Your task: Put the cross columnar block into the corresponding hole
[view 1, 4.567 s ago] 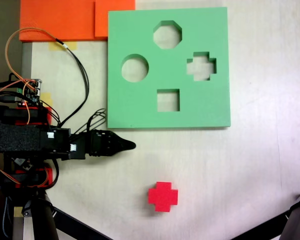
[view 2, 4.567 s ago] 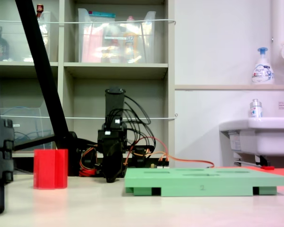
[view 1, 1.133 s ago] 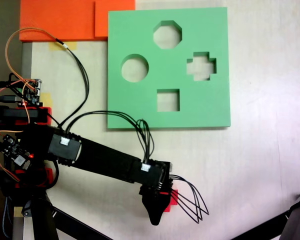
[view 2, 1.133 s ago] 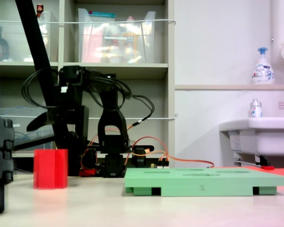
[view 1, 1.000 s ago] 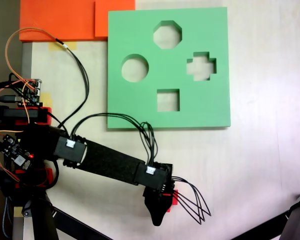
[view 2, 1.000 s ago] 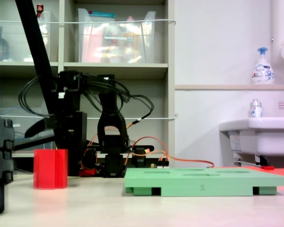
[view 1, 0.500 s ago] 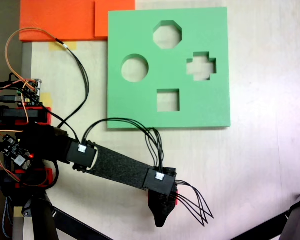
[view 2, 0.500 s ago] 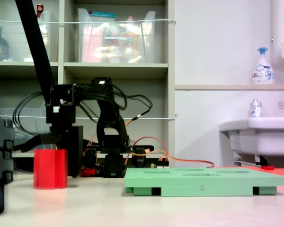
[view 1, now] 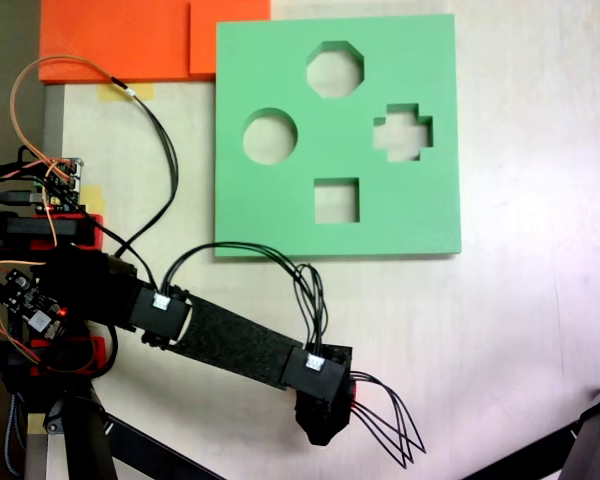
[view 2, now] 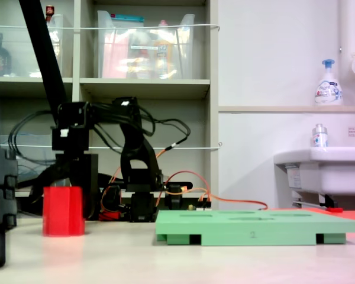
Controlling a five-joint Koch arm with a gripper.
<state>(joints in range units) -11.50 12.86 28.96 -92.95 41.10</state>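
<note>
Here we see the cross columnar block (view 2: 63, 211) standing upright on the pale counter (view 1: 520, 330), its long axis vertical and its plus-shaped end facing up. In the side-on fixed view it rises as a bright red column at the left, its base on the counter. From above it is almost wholly covered by the arm's black wrist; we make out a thin red sliver (view 1: 353, 405) at the wrist's right edge.

The gripper (view 2: 68, 183) hangs directly over the block, pointing straight down. In the side view we see dark fingers (view 2: 52, 173) spreading down past the block's top, one on the left side and the darker body on the right, so the fingers appear to straddle it. We cannot tell whether they press the foam or merely bracket it.

The green foam board (view 1: 280, 215) lies flat on the counter, well apart from the block, toward the top of the view from above. The corresponding hole (view 1: 402, 132), plus-shaped, sits near the board's right edge. Beside it we count an octagonal cutout (view 1: 335, 69), a round cutout (view 1: 270, 136) and a square cutout (view 1: 336, 200). Black cables (view 1: 385, 420) loop out from the wrist to the right.
</note>
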